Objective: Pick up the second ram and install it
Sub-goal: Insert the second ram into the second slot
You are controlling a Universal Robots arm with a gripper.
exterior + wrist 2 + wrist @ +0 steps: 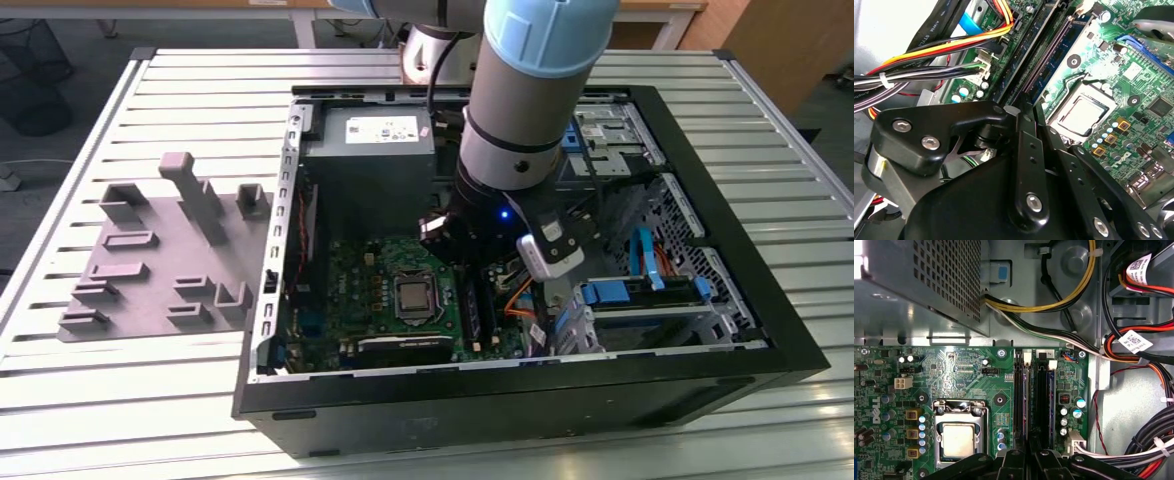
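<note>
My gripper (pixel 451 240) is down inside the open computer case, over the memory slots at the motherboard's (pixel 380 290) edge on the exterior view's right. In both wrist views its black fingers stand close together at their tips (pixel 1032 107) (pixel 1030 454). They pinch the second ram (pixel 1024 400) (pixel 1026 67), a thin dark stick seen edge-on. The stick runs straight out from the fingertips, in line with a long black slot. How deep it sits in the slot is hidden. A neighbouring slot (pixel 1049 400) has a bluish strip along it.
The CPU socket (pixel 958 439) lies beside the slots. Bundled cables (pixel 1134 355) and blue drive bays (pixel 641 290) crowd the other side. The power supply (pixel 374 150) fills the case's far end. A grey fixture (pixel 160 260) with upright blocks sits on the slatted table at the exterior view's left.
</note>
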